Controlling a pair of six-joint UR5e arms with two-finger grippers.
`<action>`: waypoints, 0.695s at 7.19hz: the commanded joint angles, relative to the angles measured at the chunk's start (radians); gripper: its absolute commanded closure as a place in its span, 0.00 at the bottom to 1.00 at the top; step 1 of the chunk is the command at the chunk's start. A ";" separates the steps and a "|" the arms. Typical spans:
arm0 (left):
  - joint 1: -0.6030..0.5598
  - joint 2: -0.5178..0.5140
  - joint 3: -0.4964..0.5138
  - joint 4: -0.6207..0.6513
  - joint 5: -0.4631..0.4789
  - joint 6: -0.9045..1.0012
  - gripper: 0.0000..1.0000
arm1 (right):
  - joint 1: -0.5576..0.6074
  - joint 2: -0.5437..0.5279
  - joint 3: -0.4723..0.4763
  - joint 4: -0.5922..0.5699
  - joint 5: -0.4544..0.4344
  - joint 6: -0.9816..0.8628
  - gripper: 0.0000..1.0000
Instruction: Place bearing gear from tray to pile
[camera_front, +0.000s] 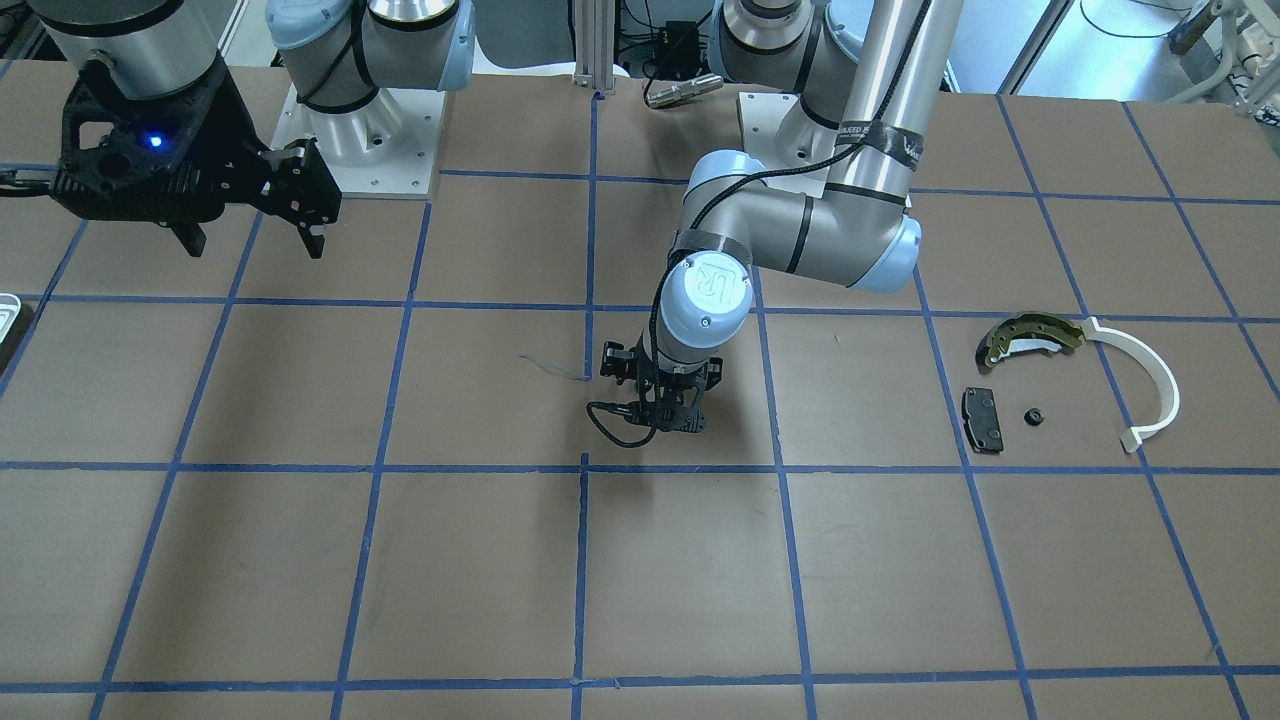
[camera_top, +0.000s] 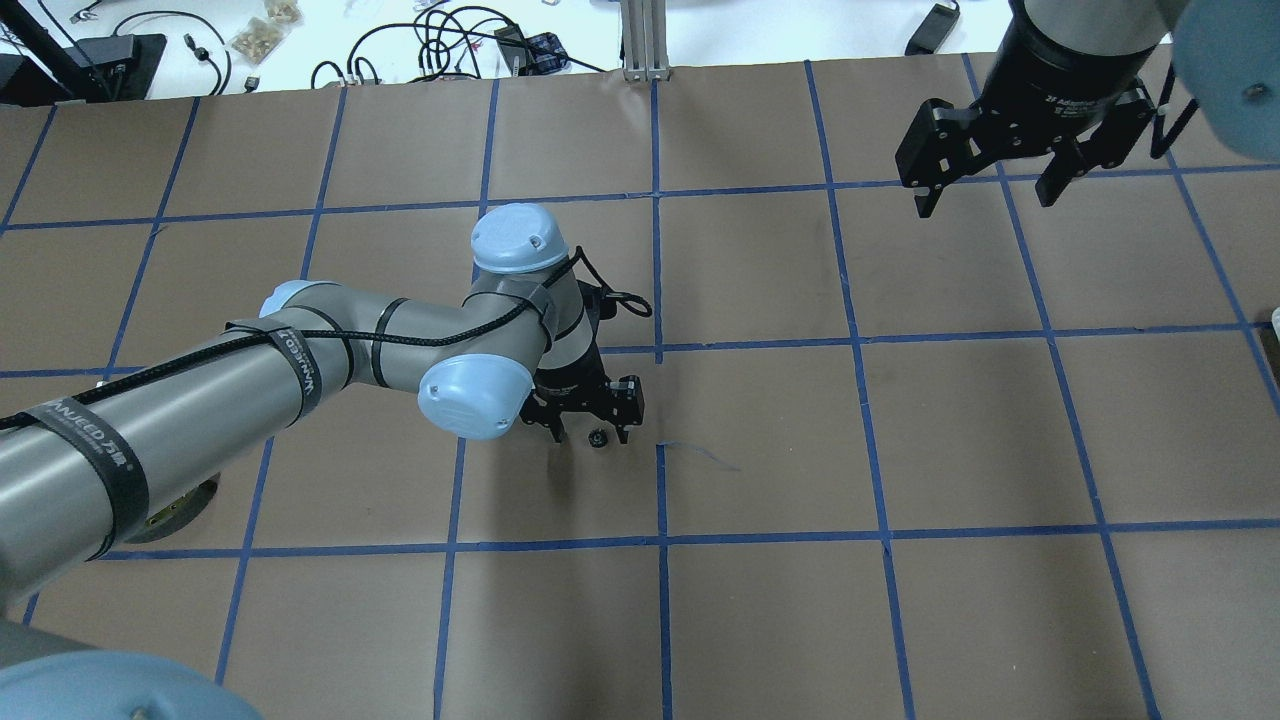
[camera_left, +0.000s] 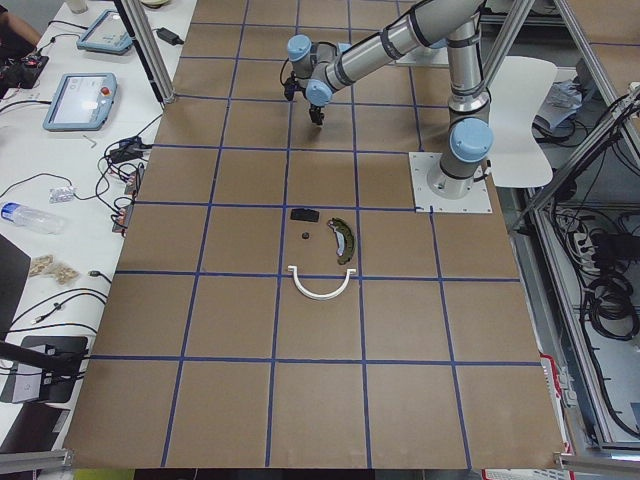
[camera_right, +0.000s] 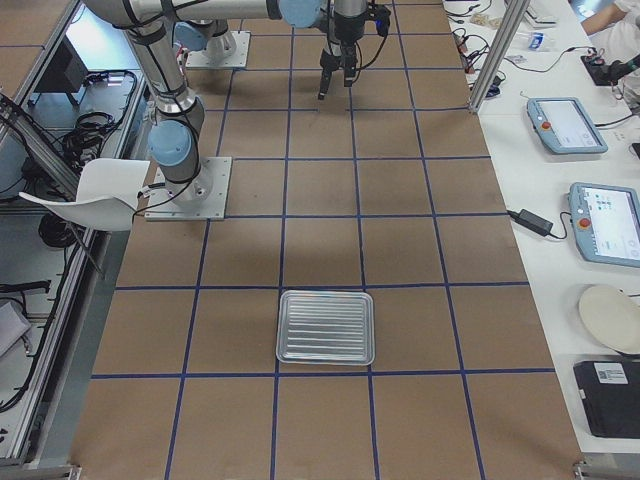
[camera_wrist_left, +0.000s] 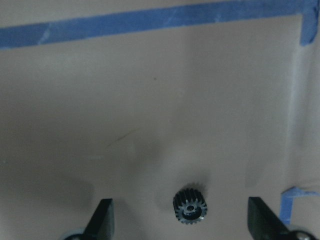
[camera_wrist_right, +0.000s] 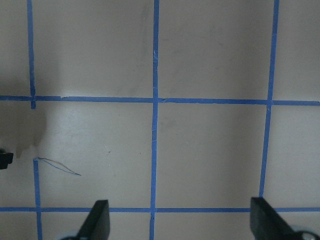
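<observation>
The brown bench (camera_front: 700, 600), marked off in squares by blue tape, carries everything. The ribbed metal tray (camera_right: 325, 327) lies flat at the end on the robot's right, well apart from both arms, with only its corner showing in the front-facing view.

The right tool (camera_top: 983, 205) hangs above the bench with its jaws spread wide. Nothing is between them and it touches nothing.

The left tool (camera_top: 590, 435) is down close to the bench near the middle, pointing at the surface. It is released, with its two fingers (camera_wrist_left: 102, 217) standing far apart.

The pile sits on the robot's left side, well apart from the left tool. It holds a white arc strip (camera_front: 1150, 385), a yellow-green crescent shoe (camera_front: 1030, 338) touching one end of the strip, a dark pad (camera_front: 983, 418), and just beside the pad a tiny black round piece (camera_front: 1033, 416).

The bearing gear (camera_wrist_left: 190, 206) – small, black and toothed – lies on the bench between the left tool's open fingers, touching neither, and is neither in the tray nor at the pile.
</observation>
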 joint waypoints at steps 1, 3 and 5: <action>-0.001 0.000 -0.002 0.003 -0.001 0.002 0.67 | -0.001 0.010 0.005 -0.004 0.002 0.000 0.00; 0.000 0.000 -0.002 0.003 0.000 0.014 1.00 | -0.001 0.011 0.006 -0.004 0.002 -0.001 0.00; 0.022 0.012 0.033 -0.012 0.010 0.024 1.00 | -0.001 0.010 0.006 -0.004 0.003 0.000 0.00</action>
